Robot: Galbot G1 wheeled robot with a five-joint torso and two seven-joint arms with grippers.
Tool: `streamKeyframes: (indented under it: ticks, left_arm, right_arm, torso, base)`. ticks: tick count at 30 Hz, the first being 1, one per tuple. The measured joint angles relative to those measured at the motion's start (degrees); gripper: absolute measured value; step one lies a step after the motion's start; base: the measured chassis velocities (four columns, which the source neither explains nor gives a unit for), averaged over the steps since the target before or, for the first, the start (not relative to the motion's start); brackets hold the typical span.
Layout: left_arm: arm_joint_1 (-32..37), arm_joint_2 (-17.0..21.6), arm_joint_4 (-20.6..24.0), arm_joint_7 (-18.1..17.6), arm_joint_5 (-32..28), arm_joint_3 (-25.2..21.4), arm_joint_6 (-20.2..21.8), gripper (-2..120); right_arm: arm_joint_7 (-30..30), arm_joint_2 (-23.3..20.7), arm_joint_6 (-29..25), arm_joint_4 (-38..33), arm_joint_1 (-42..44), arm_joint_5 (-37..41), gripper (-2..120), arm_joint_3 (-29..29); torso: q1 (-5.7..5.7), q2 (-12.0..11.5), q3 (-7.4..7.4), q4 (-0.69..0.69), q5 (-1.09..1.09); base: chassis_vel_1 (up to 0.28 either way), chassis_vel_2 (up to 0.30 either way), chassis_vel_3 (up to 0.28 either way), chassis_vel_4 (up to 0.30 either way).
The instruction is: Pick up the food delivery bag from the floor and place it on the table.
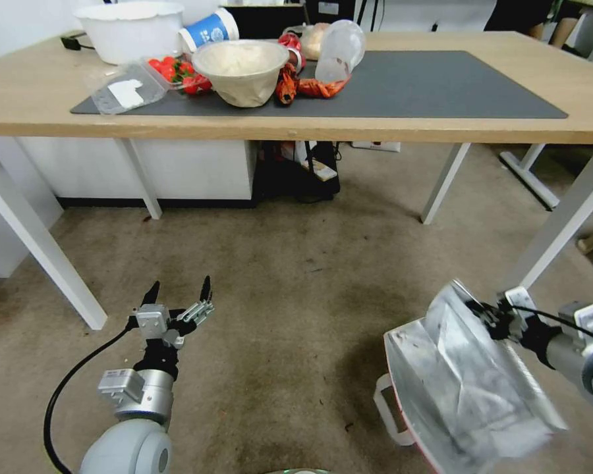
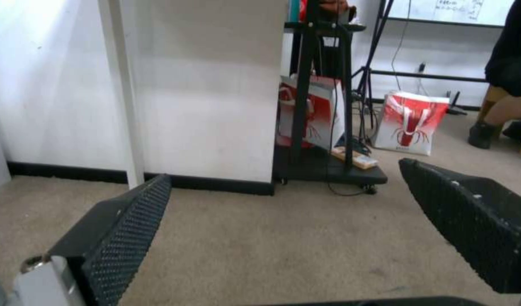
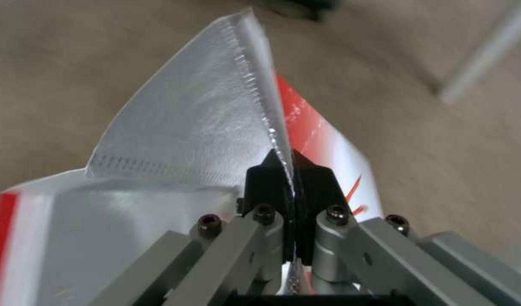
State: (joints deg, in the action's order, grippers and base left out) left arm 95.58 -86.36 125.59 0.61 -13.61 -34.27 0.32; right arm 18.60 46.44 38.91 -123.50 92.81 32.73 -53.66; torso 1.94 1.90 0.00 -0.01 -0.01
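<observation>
Stained beige carpet, the floor, spreads out below the long light-wood table, whose dark grey mat carries a white bowl and a clear box of tomatoes at its left end, with a blue paper cup and a white tub behind the mat. At lower right the right gripper is clamped on the upper edge of the food delivery bag; the right wrist view shows its black fingertips pressed together on the foil flap beside the red side. The bag, foil lining facing up, sits low by the carpet, well short of the table; whether it touches the floor is unclear. The left gripper hovers over bare carpet at lower left, fingers spread apart and holding nothing.
</observation>
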Motion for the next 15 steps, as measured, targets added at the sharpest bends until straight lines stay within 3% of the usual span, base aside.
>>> streamKeyframes:
  ticks: [8, 15]
  left_arm:
    - [-0.03, 0.00, 0.01, -0.01, 0.00, -0.03, 0.00, 100]
    - [-0.49, 0.38, 0.07, -0.03, -0.13, 0.11, 0.22, 100]
  right_arm:
    - [-0.24, -2.30, 0.44, -2.84, -0.71, 3.80, 0, 0.85]
    - [-0.75, -7.58, 0.60, -7.99, -2.07, 10.86, 0, 1.92]
  torso:
    - [0.00, 0.00, 0.00, 0.01, 0.01]
    - [0.00, 0.00, 0.00, 0.00, 0.01]
  base:
    - [0.000, 0.000, 0.000, 0.000]
    - [0.000, 0.000, 0.000, 0.000]
